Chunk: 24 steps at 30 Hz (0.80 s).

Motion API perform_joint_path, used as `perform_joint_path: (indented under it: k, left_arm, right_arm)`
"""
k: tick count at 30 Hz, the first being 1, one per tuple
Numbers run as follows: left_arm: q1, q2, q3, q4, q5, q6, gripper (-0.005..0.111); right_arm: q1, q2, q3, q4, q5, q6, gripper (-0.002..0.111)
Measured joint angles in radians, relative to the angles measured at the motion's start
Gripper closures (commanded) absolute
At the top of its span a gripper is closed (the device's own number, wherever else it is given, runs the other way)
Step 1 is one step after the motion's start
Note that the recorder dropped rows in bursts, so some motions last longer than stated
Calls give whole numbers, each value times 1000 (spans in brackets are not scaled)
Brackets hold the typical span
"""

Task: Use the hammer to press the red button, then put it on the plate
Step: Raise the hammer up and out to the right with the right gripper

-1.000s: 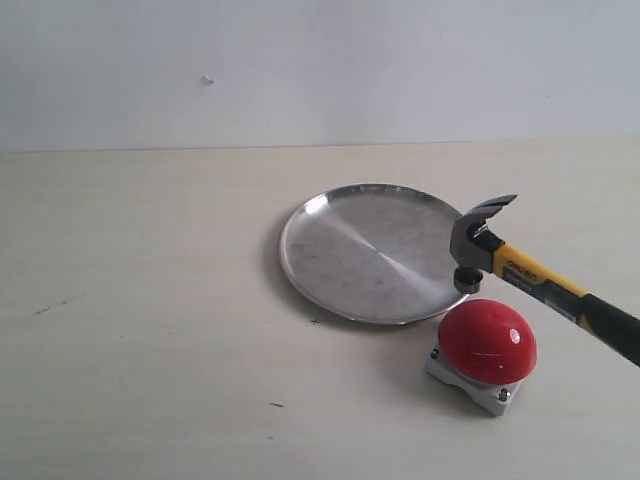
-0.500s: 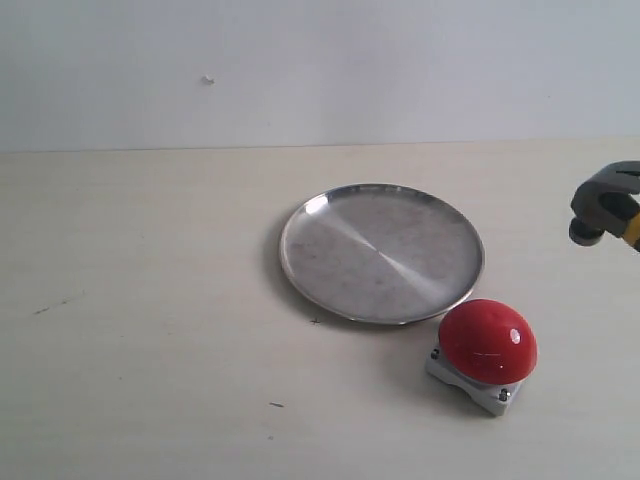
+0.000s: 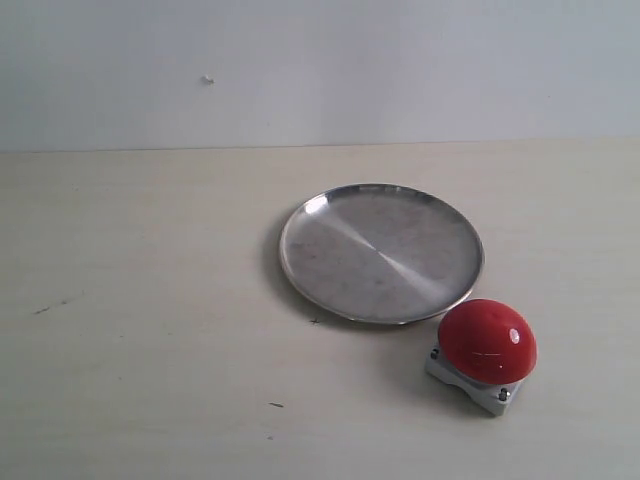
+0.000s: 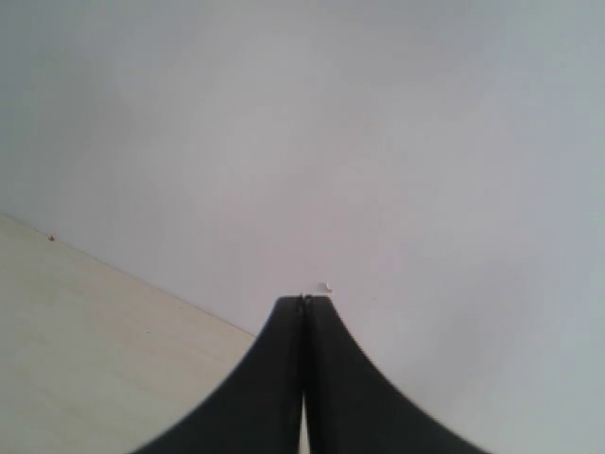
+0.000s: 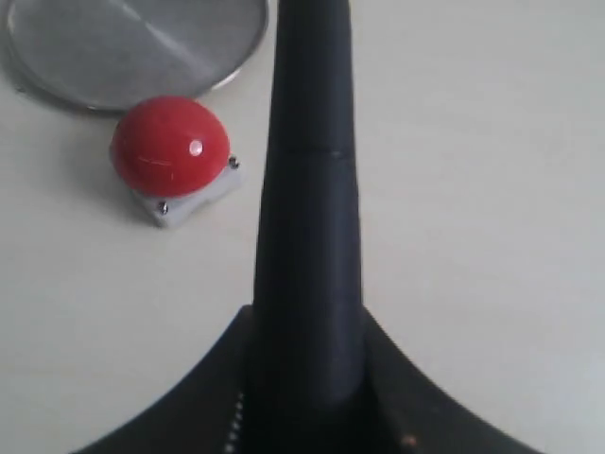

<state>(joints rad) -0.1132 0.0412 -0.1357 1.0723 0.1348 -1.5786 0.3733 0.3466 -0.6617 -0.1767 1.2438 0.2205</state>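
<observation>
Pale table (image 3: 150, 380), black hammer handle (image 5: 307, 189) gripped between right fingers (image 5: 198, 427)

A pale beige wooden surface (image 3: 150, 350) with a few small dark marks (image 3: 55, 305) meets a plain grey-white wall (image 3: 400, 70), which carries one tiny white speck (image 3: 208, 80). The light is soft and even.

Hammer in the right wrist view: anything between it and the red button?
Nothing visible does. Only bare pale tabletop lies between the black hammer handle, clamped in the right end effector, and the glossy red dome button on its grey base.
</observation>
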Motion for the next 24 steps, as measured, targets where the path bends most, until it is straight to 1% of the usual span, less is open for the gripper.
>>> perform_joint_path:
  k: [3,7,13,16,19,24]
  left_arm:
    - [0,0,0,0,0,0,107]
    - [0,0,0,0,0,0,107]
    - [0,0,0,0,0,0,107]
    - [0,0,0,0,0,0,107]
    - [0,0,0,0,0,0,107]
    - [0,0,0,0,0,0,107]
  right_arm:
    - [0,27,3,101,28,68,108]
    - [0,25,21,204,-17,131,108]
    - [0,-16,105,221,-36,214,108]
    - [0,-26,160,239,-40,229,108]
    - [0,-26,175,260,-44,239,108]
    - [0,-32,177,295,-149,242,108]
